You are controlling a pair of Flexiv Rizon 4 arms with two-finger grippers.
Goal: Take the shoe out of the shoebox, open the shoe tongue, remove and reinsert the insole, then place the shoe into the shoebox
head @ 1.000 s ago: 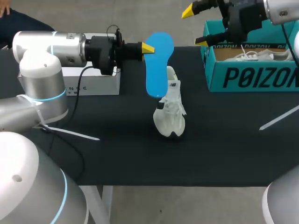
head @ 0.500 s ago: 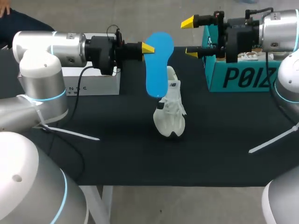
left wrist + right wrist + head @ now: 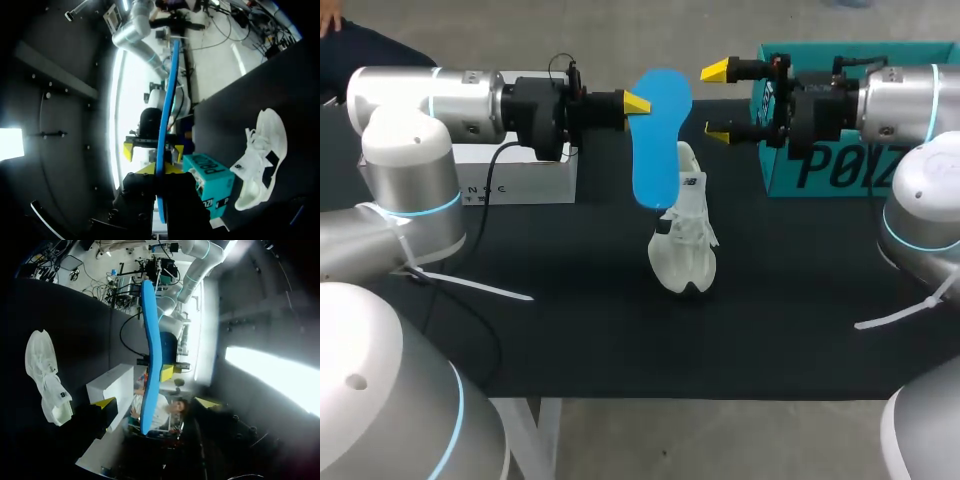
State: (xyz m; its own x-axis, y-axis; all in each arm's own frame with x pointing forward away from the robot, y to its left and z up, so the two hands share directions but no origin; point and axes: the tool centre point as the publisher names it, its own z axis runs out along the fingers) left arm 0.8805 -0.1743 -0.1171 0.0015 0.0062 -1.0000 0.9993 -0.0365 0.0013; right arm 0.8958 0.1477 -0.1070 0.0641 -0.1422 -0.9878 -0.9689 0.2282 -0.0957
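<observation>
The left tool (image 3: 638, 103) pinches a flat blue foam insole (image 3: 658, 140) upright near the white laced shoe (image 3: 685, 240) on the black bench (image 3: 570, 320) — seemingly offering it to the right tool (image 3: 718, 100), spread wide.

A white shoe (image 3: 685, 235) lies in the middle, toe toward the robot. A blue insole (image 3: 657, 140) hangs upright above it. The teal shoebox (image 3: 830, 170) stands open, far right.

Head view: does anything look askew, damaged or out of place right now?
Nothing looks damaged or spilled. The insole is out of the shoe, held in the air by the left gripper, as the job needs. The right gripper is open beside it, not touching.
</observation>
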